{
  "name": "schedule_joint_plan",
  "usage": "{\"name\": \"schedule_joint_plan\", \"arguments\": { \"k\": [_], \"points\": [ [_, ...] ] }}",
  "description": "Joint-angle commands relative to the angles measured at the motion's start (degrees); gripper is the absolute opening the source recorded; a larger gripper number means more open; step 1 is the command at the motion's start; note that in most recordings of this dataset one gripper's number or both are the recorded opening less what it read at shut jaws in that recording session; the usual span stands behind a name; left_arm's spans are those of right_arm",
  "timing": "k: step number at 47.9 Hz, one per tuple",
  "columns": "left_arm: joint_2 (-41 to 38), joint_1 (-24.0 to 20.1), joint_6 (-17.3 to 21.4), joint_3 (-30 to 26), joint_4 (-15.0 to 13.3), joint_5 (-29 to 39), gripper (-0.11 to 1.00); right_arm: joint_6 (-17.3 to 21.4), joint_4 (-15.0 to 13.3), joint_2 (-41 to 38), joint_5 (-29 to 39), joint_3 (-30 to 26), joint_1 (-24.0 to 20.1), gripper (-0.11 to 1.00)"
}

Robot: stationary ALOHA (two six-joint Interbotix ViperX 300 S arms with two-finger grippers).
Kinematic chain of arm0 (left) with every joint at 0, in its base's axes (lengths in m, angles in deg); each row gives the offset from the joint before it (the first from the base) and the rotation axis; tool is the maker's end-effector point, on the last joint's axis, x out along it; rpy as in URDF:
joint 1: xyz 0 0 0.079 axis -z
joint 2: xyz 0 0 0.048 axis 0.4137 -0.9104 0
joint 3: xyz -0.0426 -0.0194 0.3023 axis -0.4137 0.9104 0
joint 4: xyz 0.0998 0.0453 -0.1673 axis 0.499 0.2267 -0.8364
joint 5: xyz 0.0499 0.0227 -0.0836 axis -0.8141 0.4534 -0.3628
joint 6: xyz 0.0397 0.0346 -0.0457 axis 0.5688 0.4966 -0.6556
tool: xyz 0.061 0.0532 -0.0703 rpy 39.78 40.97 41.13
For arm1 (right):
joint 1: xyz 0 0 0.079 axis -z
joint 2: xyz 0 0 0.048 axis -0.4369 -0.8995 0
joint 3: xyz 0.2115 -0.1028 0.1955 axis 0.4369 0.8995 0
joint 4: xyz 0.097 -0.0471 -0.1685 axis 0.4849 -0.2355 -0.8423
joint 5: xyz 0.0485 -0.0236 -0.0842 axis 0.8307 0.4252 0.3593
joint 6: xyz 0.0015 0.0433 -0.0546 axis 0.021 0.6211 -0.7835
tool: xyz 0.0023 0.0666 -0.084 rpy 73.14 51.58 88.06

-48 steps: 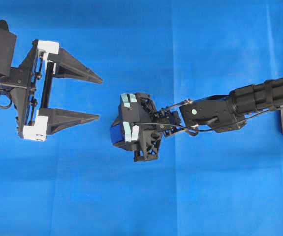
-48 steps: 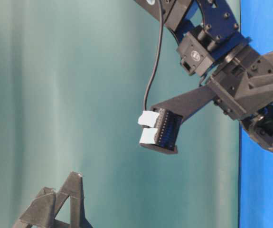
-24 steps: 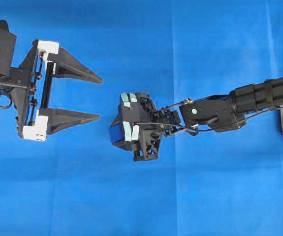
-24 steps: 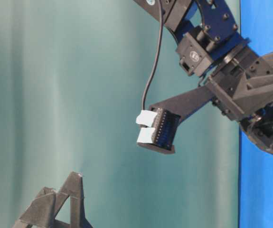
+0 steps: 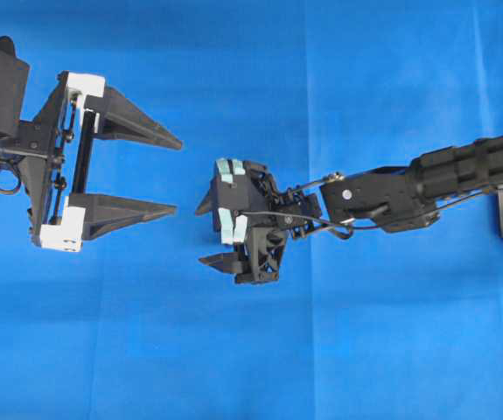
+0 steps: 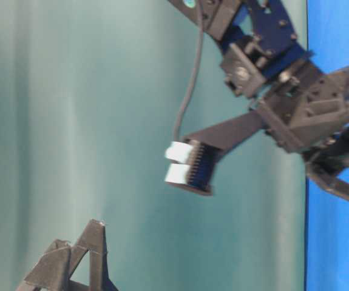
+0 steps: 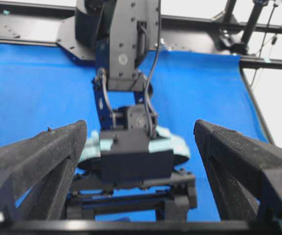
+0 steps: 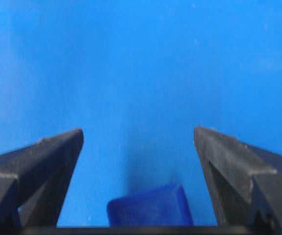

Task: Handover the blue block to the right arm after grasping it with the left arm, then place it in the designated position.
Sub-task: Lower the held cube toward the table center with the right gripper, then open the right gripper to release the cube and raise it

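The right hand (image 5: 214,234), mid-frame in the overhead view, points down at the blue tabletop (image 5: 338,79) with its fingers (image 8: 47,161) spread wide. The blue block (image 8: 148,210) lies on the cover between them at the bottom centre of the right wrist view, touching neither. The left hand (image 5: 178,175), at the left edge, gapes open, holding nothing.
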Motion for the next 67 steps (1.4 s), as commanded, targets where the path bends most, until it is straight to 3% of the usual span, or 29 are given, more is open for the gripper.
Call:
{"name": "schedule_joint_plan", "arguments": {
  "k": [1,36,54,67],
  "points": [
    [0.35,0.18,0.09,-1.41,0.0,-0.26,0.93,-0.18,0.0,4.48,1.14,-0.62,0.0,0.86],
    [0.35,0.18,0.09,-1.41,0.0,-0.18,0.93,-0.7,-1.58,28.92,22.24,1.85,-0.09,0.86],
    [0.35,0.53,0.0,-1.32,0.0,0.09,0.93,-0.53,-1.93,40.52,26.02,5.27,-0.18,0.86],
    [0.35,0.62,0.09,-1.49,0.0,0.09,0.93,-0.18,-1.85,41.92,25.4,6.42,-0.18,0.86]
  ]
}}
